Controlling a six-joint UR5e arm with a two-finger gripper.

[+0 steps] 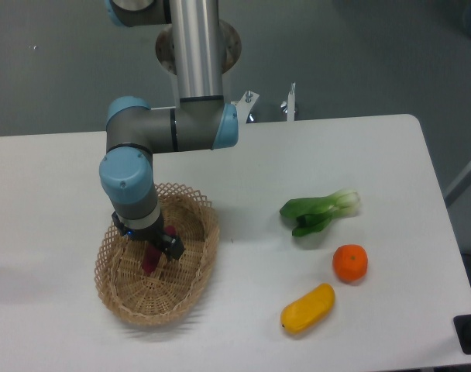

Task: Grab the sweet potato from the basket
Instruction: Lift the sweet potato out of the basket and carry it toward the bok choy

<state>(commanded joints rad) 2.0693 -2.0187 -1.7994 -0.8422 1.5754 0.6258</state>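
The sweet potato (151, 260) sits inside the basket (195, 267), toward its middle, and I only get a sliver of reddish-purple showing under the tool. From what I see I'd judge it light, firm and rigid, with a dry skin that shouldn't slip much, and not fragile. Its tapered ends are poor places to pinch, so I'd want the fingers across the thick middle, squeezing the narrow width.

The gripper (156, 254) is down in the basket right at the tuber, with the dark finger hardware on either side of that magenta patch. The jaws are open, merely straddling it, not closed on it. Most of the tuber's length, and how it lies, is hidden, as is the basket floor beneath the wrist.

The basket is on the near left of the white table (65, 178). Well apart on the right lie a green bok choy (319, 213), nearer to me a round orange (350, 263), and nearest a yellow oblong fruit (307, 308). At the far edge behind the arm stand two small metal brackets (290, 105), too small to make out.
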